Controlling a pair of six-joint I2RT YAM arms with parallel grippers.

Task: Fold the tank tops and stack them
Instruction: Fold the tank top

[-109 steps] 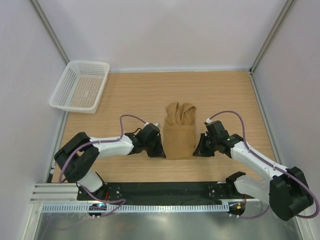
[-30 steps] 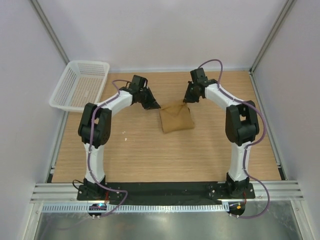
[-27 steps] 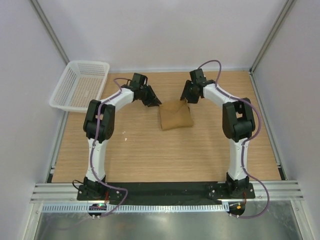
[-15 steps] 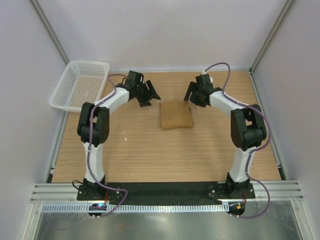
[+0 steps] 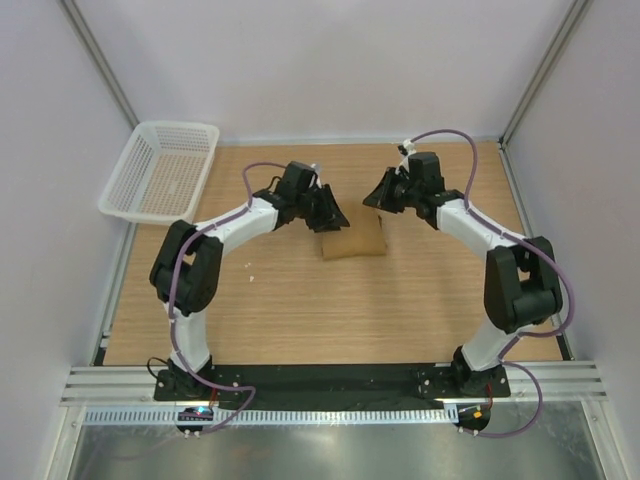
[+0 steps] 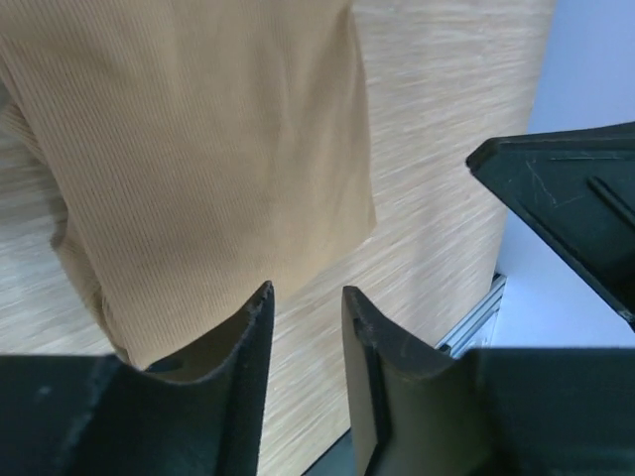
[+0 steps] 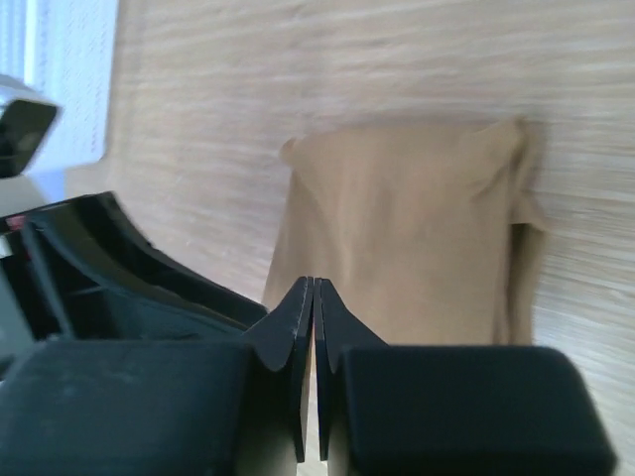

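Note:
The tan-brown tank top (image 5: 353, 241) lies folded into a small rectangle on the wooden table, a little beyond its middle. It also shows in the left wrist view (image 6: 198, 149) and in the right wrist view (image 7: 407, 228). My left gripper (image 5: 335, 216) hovers over the top's far left corner, its jaws a little apart and empty (image 6: 303, 294). My right gripper (image 5: 374, 198) hovers just beyond the top's far right corner, its jaws shut with nothing between them (image 7: 314, 283). Neither gripper holds the cloth.
A white plastic mesh basket (image 5: 160, 170) stands at the far left corner of the table. The right gripper's black body (image 6: 566, 198) shows close by in the left wrist view. White walls and metal posts bound the table.
The top went from a long shape to a small folded rectangle farther back. Both grippers folded its near edge back and let go, over its far corners.

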